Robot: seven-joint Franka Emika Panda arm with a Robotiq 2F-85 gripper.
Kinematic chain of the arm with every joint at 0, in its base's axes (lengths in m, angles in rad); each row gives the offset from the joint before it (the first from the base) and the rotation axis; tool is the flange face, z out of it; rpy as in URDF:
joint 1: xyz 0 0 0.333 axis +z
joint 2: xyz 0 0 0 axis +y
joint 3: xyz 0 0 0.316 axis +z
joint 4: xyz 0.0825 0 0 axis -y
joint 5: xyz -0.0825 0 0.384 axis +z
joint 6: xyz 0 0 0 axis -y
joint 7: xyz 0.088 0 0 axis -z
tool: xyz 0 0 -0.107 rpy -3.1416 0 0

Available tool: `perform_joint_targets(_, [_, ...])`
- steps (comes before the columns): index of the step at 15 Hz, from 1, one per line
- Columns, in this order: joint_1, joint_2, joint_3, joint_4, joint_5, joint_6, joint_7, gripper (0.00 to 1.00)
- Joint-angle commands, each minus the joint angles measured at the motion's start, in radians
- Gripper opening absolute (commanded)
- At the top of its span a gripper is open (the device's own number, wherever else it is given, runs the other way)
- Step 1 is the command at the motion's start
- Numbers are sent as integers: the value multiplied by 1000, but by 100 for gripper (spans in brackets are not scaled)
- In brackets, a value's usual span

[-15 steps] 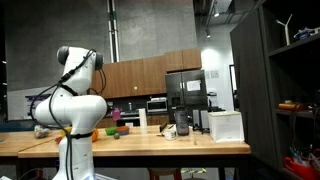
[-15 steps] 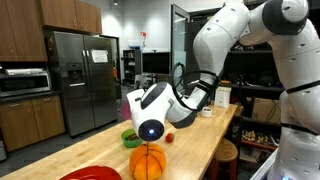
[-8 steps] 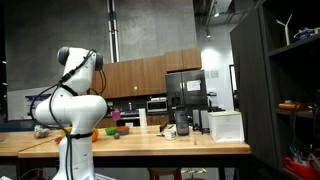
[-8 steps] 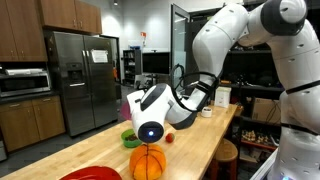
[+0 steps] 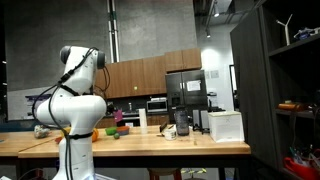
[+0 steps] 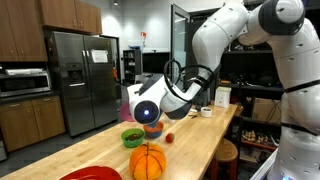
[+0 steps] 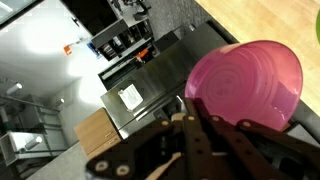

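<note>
In the wrist view my gripper (image 7: 190, 120) has its dark fingers closed together, and I see the rim of a pink bowl between them. It holds the bowl (image 7: 248, 85) up above the wooden table (image 7: 290, 25). In an exterior view the gripper (image 6: 150, 118) hangs low over the table beside a green bowl (image 6: 131, 137). An orange ball (image 6: 147, 161) sits in front of it. The fingertips are hidden behind the white wrist there. In the far exterior view the gripper (image 5: 116, 118) is small, above coloured items.
A red plate (image 6: 95, 174) lies at the near table end, and a small red object (image 6: 168, 138) is beside the arm. A white cup (image 6: 206, 112) stands farther along. A white box (image 5: 226, 126) and a dark jug (image 5: 181, 124) stand on the table. A steel fridge (image 6: 85, 75) is behind.
The wrist has shifted and turned a little, so more of the green bowl beside it now shows. The things on the table have not moved.
</note>
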State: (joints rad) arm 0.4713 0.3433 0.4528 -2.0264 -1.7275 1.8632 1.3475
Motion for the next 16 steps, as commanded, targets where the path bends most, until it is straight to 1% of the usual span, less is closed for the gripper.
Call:
perform_joint_targets(1, [-56,-73,-12,-12,81,93,19,1])
perform_joint_targets(4, [-118,-128,-32,-19,176,227,21,1])
perform_joint_targets(6, [-159,-159,-55,-25,258,350,-3,1])
perform_joint_targets(9, [-215,-186,-99,-41,398,567,-69,1])
perform_joint_targets(11, [-245,-195,-130,-64,519,694,-146,1])
perform_joint_targets(13, [-267,-204,-157,-95,650,785,-241,1])
perform_joint_targets(16, [-287,-215,-188,-153,873,874,-415,1])
